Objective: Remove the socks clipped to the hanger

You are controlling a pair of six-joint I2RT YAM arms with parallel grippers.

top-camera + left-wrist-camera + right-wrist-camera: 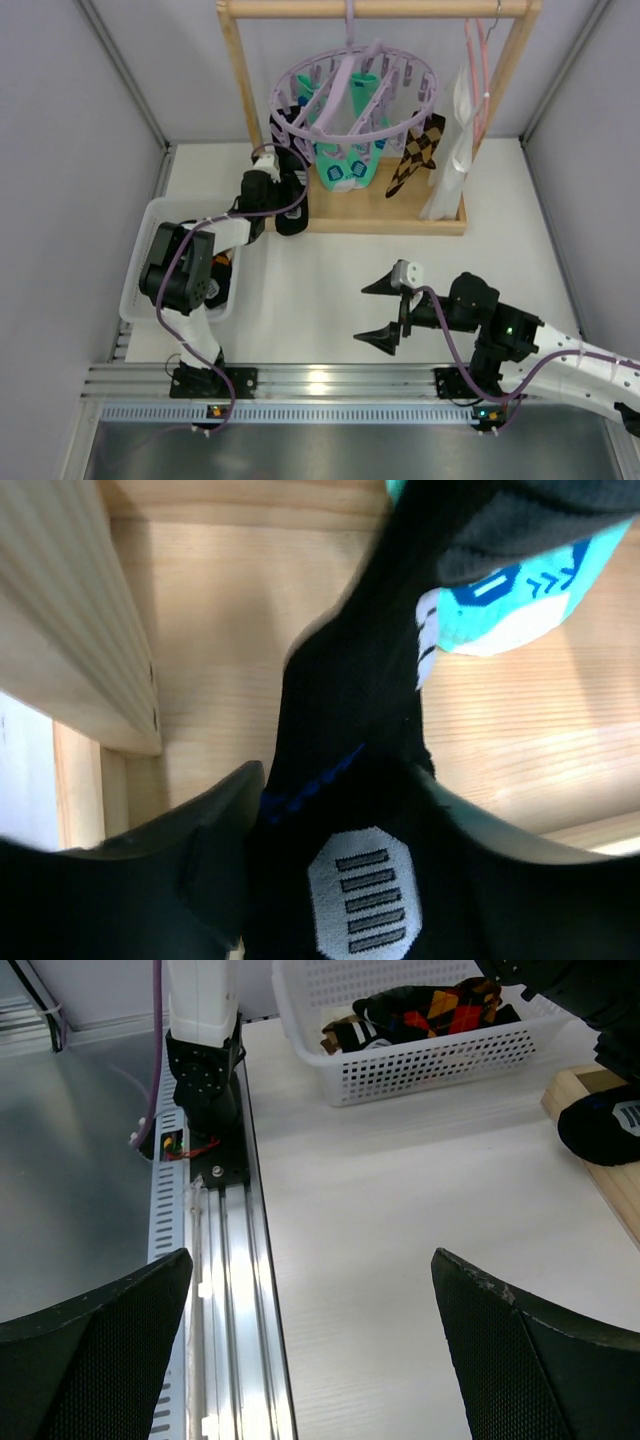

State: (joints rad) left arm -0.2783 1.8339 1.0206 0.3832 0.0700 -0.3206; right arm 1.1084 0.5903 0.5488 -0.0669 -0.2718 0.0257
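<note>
While the lavender hanger point(352, 95) hangs on the wooden rack point(236, 80) with teal socks point(345, 165) and a brown diamond sock point(415, 150) clipped to it, my left tool point(335, 810) straddles the dangling black-blue sock point(340, 710), fingers point(215, 820) close on both sides; I cannot tell whether it is clamped. My right tool point(362, 315) gapes wide above the worktop point(330, 280), holding nothing. One orange-patterned sock point(420, 1012) lies in the white basket point(440, 1065).
</note>
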